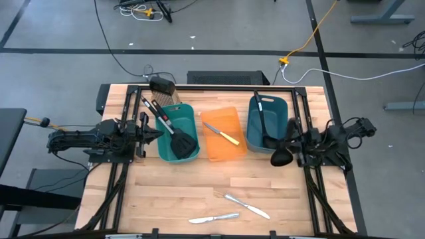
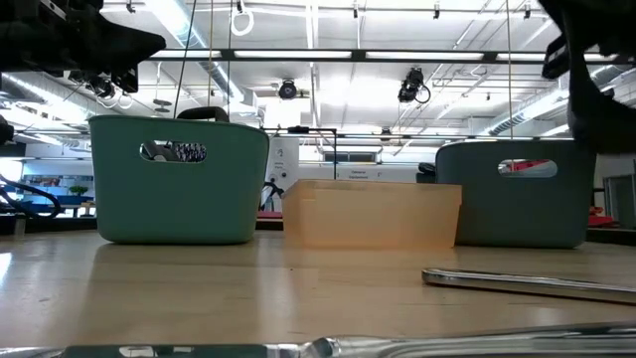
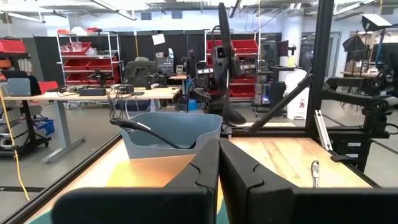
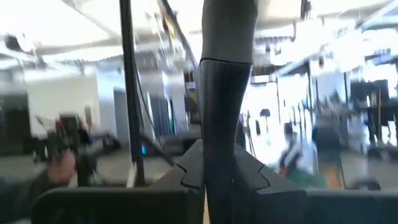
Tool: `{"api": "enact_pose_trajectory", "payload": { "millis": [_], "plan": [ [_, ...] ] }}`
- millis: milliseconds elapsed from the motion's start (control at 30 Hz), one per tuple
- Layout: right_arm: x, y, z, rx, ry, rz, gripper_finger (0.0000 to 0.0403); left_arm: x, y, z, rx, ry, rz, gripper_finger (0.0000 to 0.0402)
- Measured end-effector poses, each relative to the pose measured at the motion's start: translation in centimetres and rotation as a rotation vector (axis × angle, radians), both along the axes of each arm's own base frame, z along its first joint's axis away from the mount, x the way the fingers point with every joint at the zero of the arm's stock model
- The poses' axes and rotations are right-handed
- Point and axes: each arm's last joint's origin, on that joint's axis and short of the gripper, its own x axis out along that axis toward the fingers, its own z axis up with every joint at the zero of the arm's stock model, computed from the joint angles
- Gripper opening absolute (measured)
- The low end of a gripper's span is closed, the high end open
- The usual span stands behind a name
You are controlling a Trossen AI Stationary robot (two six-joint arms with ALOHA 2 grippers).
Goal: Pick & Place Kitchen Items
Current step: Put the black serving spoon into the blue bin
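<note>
High view has my right gripper (image 1: 297, 147) pinching a black ladle (image 1: 281, 155) by its handle just beside the blue bin (image 1: 267, 123), bowl hanging over the table (image 1: 219, 186), while my left gripper (image 1: 154, 135) sits pressed shut next to the teal bin (image 1: 178, 131).

Bright, even light falls from ceiling strips, and the counter (image 1: 199, 192) carries only soft shadows. My right wrist's view is smeared with motion blur and blown-out glare toward 3 o'clock. In the low view the nearest knife (image 2: 298, 348) lies out of focus.
</note>
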Motion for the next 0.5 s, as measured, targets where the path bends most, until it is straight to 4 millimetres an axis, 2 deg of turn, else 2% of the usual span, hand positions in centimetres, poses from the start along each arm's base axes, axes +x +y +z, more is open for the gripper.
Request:
{"api": "enact_pose_trajectory", "payload": {
  "millis": [200, 333, 500],
  "plan": [
    [-0.6, -0.4, 3.2, -0.012, -0.045, -0.061, 0.0041, 0.0, 0.0, 0.0, 0.0, -0.005, 0.0, 0.0016],
    [0.1, -0.2, 5.3, -0.054, -0.009, -0.092, 0.0041, 0.0, 0.0, 0.1, -0.001, -0.006, 0.001, 0.0016],
    [1.5, 0.0, 8.4, -0.079, 0.08, -0.241, 0.0041, 0.0, 0.0, 0.1, -0.001, -0.008, 0.004, 0.0016]
  ]
}}
